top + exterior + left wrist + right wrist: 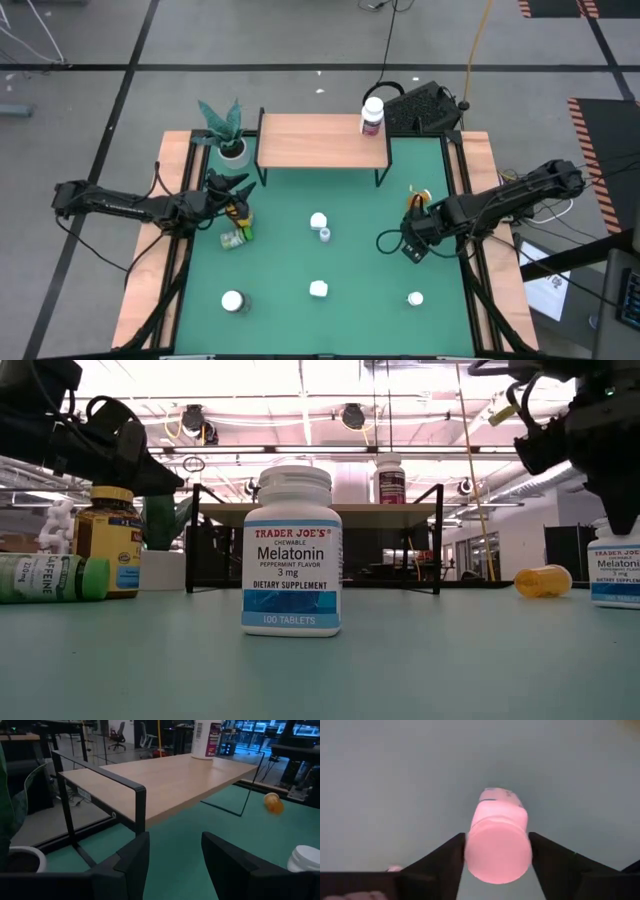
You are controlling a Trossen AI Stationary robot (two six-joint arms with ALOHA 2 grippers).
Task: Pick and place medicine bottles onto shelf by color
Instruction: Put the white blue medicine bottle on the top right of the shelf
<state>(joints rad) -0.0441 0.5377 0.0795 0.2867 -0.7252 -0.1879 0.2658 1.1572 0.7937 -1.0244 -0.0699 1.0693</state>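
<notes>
Hovering near the plant (227, 130), left gripper (238, 196) has fingers apart, empty, above the amber bottle (238, 214) and lying green bottle (236, 238). Shelf (320, 141) carries one white bottle (372, 115). Right gripper (496, 851) fingers press both sides of a white bottle (496, 842) over the green table (370, 300).

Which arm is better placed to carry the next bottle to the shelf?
The right. Its gripper has jaws on either side of the white bottle; the left gripper is empty, facing the shelf.
</notes>
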